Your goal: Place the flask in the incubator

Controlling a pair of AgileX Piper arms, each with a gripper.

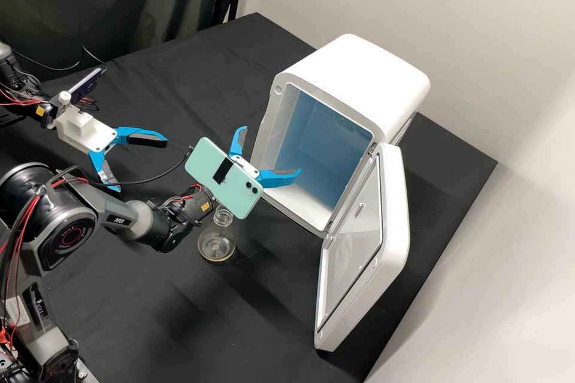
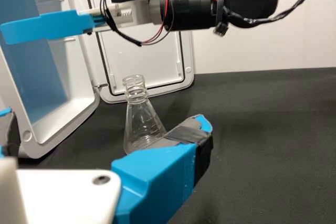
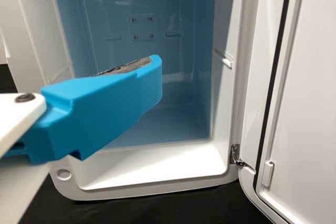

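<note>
We see flask point(image 1: 218, 238) upright, just below right pincer point(image 1: 263, 160) — apart & empty, at incubator point(image 1: 359, 78) mouth; left pincer point(image 1: 127, 154) apart too, farther.

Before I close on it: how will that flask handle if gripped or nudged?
The flask looks clear and empty: probably light, rigid, slick. Upright on a wide base with a narrow neck: a low push likely slides it, one at the neck may tip it.

Bright, even indoor light, soft grey shadows on the wall point(image 1: 479, 12)
</note>
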